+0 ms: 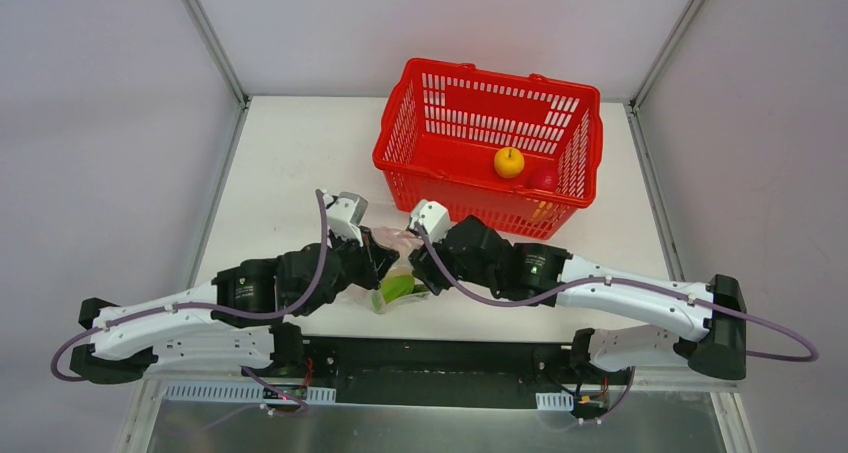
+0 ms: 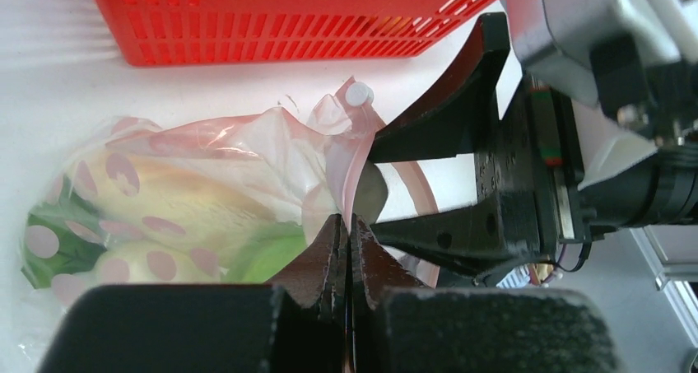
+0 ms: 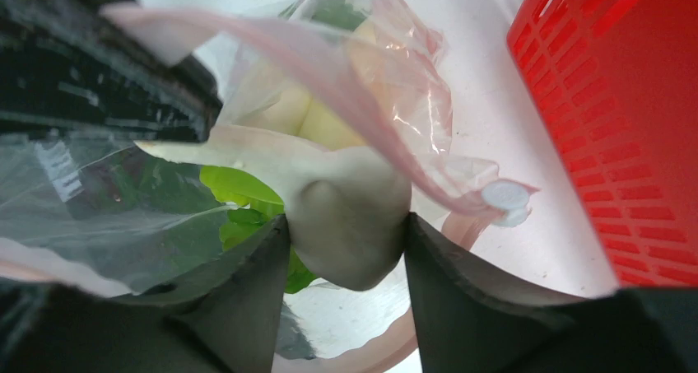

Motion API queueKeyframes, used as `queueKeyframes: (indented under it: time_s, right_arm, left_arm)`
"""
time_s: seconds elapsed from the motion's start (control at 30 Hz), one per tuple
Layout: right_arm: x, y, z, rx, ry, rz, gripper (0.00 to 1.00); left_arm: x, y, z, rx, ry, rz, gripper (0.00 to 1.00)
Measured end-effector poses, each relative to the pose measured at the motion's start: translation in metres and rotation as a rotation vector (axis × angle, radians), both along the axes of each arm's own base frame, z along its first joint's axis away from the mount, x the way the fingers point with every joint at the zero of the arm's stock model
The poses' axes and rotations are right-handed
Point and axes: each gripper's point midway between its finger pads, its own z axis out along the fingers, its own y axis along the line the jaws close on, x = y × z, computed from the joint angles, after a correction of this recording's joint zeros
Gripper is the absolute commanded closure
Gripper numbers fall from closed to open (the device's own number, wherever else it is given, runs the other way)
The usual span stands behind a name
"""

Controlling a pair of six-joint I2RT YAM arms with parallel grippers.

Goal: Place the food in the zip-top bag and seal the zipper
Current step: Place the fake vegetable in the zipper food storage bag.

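The clear zip-top bag [image 2: 206, 175] lies on the table between both arms, holding pale yellow food and green leafy pieces [image 3: 234, 188]. My left gripper [image 2: 350, 222] is shut on the bag's mouth edge, pinching the pinkish zipper [image 2: 351, 163] and lifting it. The zipper's white slider [image 2: 359, 94] sits at the far end. My right gripper [image 3: 346, 220] faces the mouth with the rounded end of a white mushroom [image 3: 354, 196] between its fingers, touching both. The mushroom's body reaches into the bag under the zipper [image 3: 329, 68]. In the top view both grippers meet above the bag [image 1: 395, 289].
The red basket [image 1: 500, 73] stands behind the bag with a yellow ball [image 1: 509, 161] and a red ball [image 1: 543, 180] inside. Its mesh wall [image 3: 625, 126] is close to the right of my right gripper. White walls enclose the table.
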Motion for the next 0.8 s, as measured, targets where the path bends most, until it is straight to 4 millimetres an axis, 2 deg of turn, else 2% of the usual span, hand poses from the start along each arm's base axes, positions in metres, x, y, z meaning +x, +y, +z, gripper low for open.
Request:
queueKeyframes:
  time_s: [0.2, 0.27, 0.33, 0.47, 0.57, 0.63, 0.67, 0.77, 0.8]
  right_arm:
    - [-0.001, 0.006, 0.008, 0.017, -0.032, 0.023, 0.33]
    - [-0.002, 0.01, 0.014, 0.047, -0.037, 0.031, 0.28]
    - [-0.005, 0.013, 0.025, 0.107, -0.042, 0.05, 0.26]
    - [-0.014, 0.007, 0.063, 0.257, -0.071, 0.076, 0.2]
    - [-0.005, -0.002, 0.101, 0.38, -0.111, 0.019, 0.14]
    - [0.016, -0.014, 0.125, 0.43, -0.142, -0.073, 0.11]
    - [0.034, -0.022, 0.137, 0.447, -0.16, -0.144, 0.1]
    - [0.097, -0.052, 0.169, 0.448, -0.211, -0.371, 0.07]
    - [0.125, -0.065, 0.177, 0.432, -0.221, -0.459, 0.06]
  left_arm:
    - [0.005, 0.014, 0.011, -0.035, -0.026, 0.045, 1.0]
    - [0.006, 0.019, 0.014, -0.047, -0.036, 0.063, 1.0]
    - [0.008, 0.025, 0.014, -0.053, -0.044, 0.082, 1.0]
    - [0.011, 0.036, 0.014, -0.064, -0.059, 0.115, 1.0]
    - [0.012, 0.04, 0.012, -0.067, -0.063, 0.125, 1.0]
    - [0.012, 0.04, 0.009, -0.06, -0.063, 0.129, 1.0]
    - [0.012, 0.04, 0.007, -0.056, -0.062, 0.129, 1.0]
    - [0.012, 0.04, 0.003, -0.043, -0.061, 0.129, 1.0]
    - [0.012, 0.04, 0.003, -0.04, -0.061, 0.129, 1.0]
